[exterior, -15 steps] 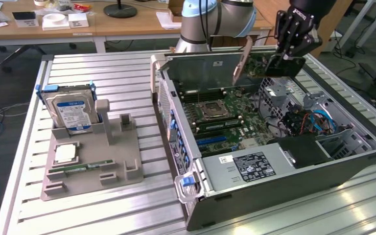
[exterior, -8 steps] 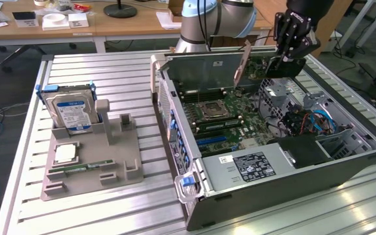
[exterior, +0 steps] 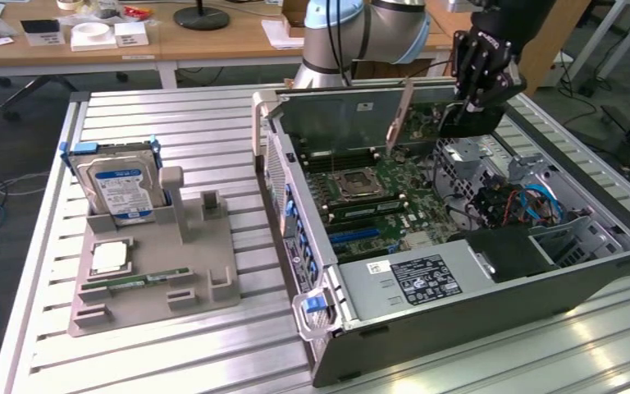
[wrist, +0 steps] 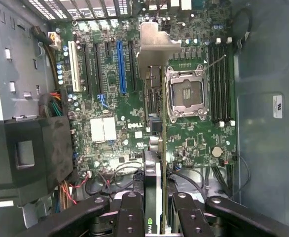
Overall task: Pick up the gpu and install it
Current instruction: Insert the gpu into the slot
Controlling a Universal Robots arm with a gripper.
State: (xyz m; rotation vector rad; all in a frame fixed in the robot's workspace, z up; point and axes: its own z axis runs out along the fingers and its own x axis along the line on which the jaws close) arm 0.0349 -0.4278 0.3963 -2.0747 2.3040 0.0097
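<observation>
Wrist view first: what is the gripper (wrist: 157, 210) doing?
— Its two black fingers (wrist: 129, 215) are clamped on the gpu (wrist: 154, 103), one on each face. The card is seen edge-on, running away from the fingers, with its silver end bracket (wrist: 157, 44) at the far end.
— What lies beneath it?
— The motherboard (wrist: 110, 128) inside the open computer case (wrist: 16, 74). The card's line falls between the blue slot (wrist: 121, 66) and the CPU socket (wrist: 186, 94).
— Is it seated?
— Hard to say from this angle; I cannot tell whether its lower edge touches any slot.
— And the exterior view?
— The gripper (exterior: 455, 123) hangs over the end of the computer case (exterior: 458, 328) farthest from the camera. The gpu (exterior: 400, 115) shows beside it as a thin brownish strip, upright and slightly tilted, over the board. On the exterior view's left, well apart from the case, a grey holder (exterior: 151, 279) on the slatted table (exterior: 184, 123) carries a hard drive (exterior: 124, 185) standing on edge.
</observation>
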